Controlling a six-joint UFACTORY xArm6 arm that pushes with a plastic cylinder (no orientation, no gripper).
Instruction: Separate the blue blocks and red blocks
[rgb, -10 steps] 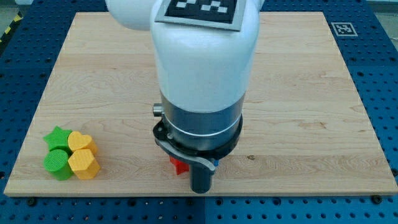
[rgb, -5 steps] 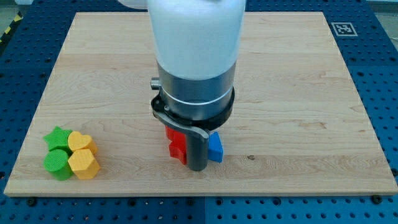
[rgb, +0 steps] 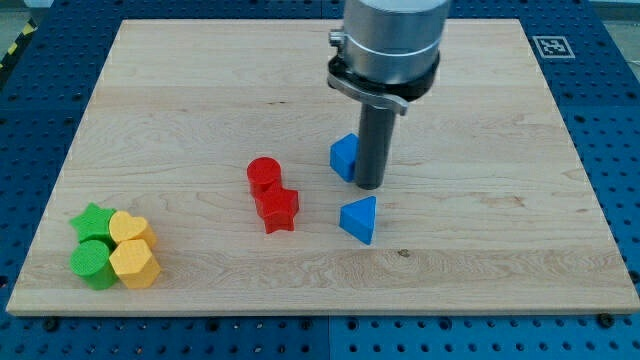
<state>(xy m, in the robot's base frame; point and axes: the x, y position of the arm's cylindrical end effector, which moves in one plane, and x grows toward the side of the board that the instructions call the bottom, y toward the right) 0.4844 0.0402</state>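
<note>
My tip (rgb: 369, 186) rests on the board at the right side of a blue block (rgb: 344, 155), touching it or nearly so. A blue triangular block (rgb: 360, 218) lies just below the tip, a short way apart. A red cylinder (rgb: 264, 174) and a red star-shaped block (rgb: 277, 209) sit touching each other to the left of the blue blocks, with a gap of bare board between the two colours.
At the view's bottom left sits a tight cluster: a green star (rgb: 93, 219), a green cylinder (rgb: 92, 262), a yellow heart-shaped block (rgb: 129, 228) and a yellow hexagonal block (rgb: 134, 264). The wooden board (rgb: 180, 90) ends just below them.
The arm has moved up and to the right, away from the bottom edge. It uncovered the red and blue blocks. The tip now stands beside the upper blue block.
</note>
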